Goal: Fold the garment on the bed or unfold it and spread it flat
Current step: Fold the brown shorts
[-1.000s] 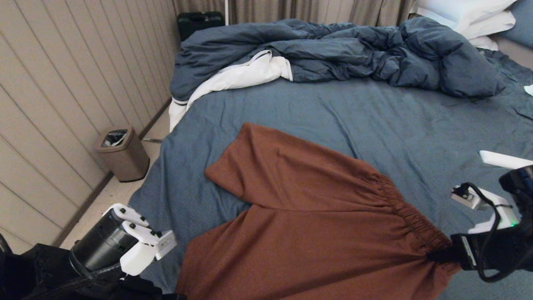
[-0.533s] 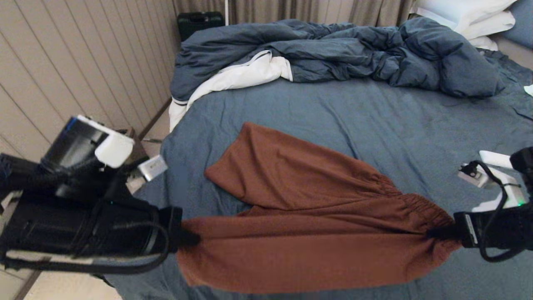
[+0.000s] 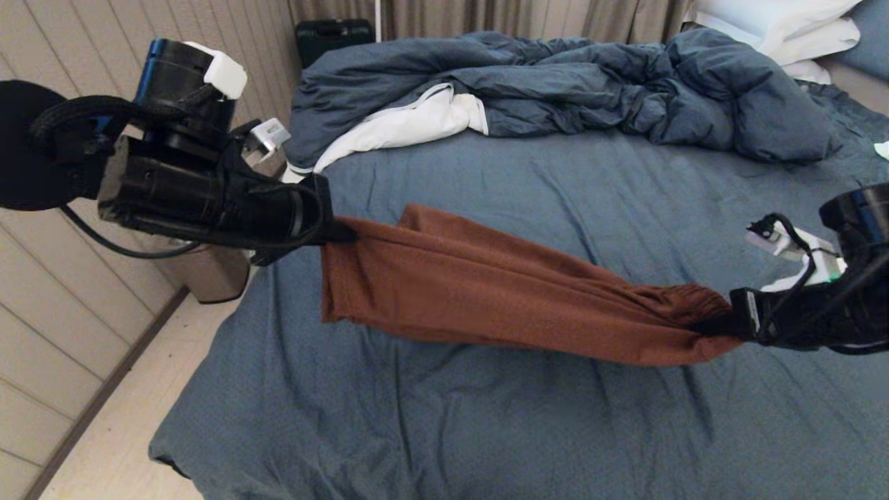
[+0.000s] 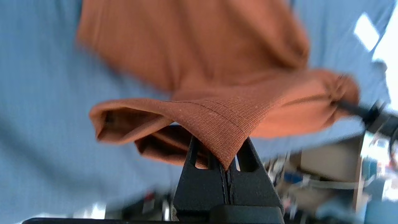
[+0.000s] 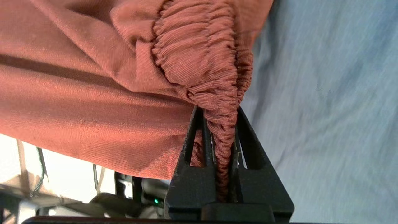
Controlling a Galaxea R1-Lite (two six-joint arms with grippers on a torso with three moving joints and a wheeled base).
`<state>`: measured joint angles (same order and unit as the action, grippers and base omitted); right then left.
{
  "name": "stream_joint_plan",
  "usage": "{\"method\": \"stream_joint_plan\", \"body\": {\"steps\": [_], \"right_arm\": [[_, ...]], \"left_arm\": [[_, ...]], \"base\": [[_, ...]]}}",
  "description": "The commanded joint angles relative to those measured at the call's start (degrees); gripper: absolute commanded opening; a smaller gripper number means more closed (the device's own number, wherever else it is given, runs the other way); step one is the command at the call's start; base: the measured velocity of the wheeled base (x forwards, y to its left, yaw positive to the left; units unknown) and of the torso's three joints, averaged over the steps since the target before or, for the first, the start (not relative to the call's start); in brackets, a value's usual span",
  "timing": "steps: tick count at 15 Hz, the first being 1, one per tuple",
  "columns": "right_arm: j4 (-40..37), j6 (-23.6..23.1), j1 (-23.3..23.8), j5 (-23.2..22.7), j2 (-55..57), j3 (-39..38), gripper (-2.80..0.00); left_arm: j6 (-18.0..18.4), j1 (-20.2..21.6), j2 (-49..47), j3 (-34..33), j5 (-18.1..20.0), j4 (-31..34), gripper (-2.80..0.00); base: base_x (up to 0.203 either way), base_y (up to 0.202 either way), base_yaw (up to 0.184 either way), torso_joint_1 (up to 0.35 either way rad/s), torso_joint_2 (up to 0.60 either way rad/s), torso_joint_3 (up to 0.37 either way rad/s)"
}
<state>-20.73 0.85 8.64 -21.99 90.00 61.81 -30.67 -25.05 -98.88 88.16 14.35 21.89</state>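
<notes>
Left hand and right hand, each clenched on the garment, hold it partly raised above the bed.

Left pincer and right pincer stretch part of the garment above the bed.

- Rust-brown ribbed-knit shorts
- Slate-blue bed sheet, plain
- Dk blue duvet w/ white lining
- White pillows
- Black grippers: left, right
</notes>
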Motion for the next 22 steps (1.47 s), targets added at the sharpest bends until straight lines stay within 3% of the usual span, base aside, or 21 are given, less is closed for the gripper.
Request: {"method": "stream_joint_plan", "body": {"steps": [1,5,12,15,16,22], "right_arm": [[-0.09,0.2,0.06,-0.14,3.17,1.98,-2.8],[2.21,1.09,0.15,-0.19,5.99,2.94,-2.8],[3.74,1.78,0.27,-0.24,12.42,6.22,-2.8],[4.3,1.78,0.06,-0.24,13.62,6.65,-2.8],[4.52,1.79,0.06,-0.25,13.71,6.74,-2.8],[6.32,2.67,-0.03,-0.33,13.46,7.68,-2.8]], "left_arm": [[-0.2,0.25,-6.68,4.73,0.03,-1.96,-2.8],[-0.02,0.26,-13.74,8.12,0.0,-6.96,-2.8],[0.91,1.39,-21.64,14.04,-0.16,-7.44,-2.8],[3.44,2.78,-23.78,15.9,0.03,-7.4,-2.8],[3.63,2.81,-24.39,16.56,-0.02,-7.41,0.0],[3.27,2.81,-25.54,20.48,-0.11,-7.12,0.0]], "base": [[0.0,0.0,0.0,0.0,0.0,0.0],[0.0,0.0,0.0,0.0,0.0,0.0],[0.0,0.0,0.0,0.0,0.0,0.0],[0.0,0.0,0.0,0.0,0.0,0.0],[0.0,0.0,0.0,0.0,0.0,0.0],[0.0,0.0,0.0,0.0,0.0,0.0]]}}
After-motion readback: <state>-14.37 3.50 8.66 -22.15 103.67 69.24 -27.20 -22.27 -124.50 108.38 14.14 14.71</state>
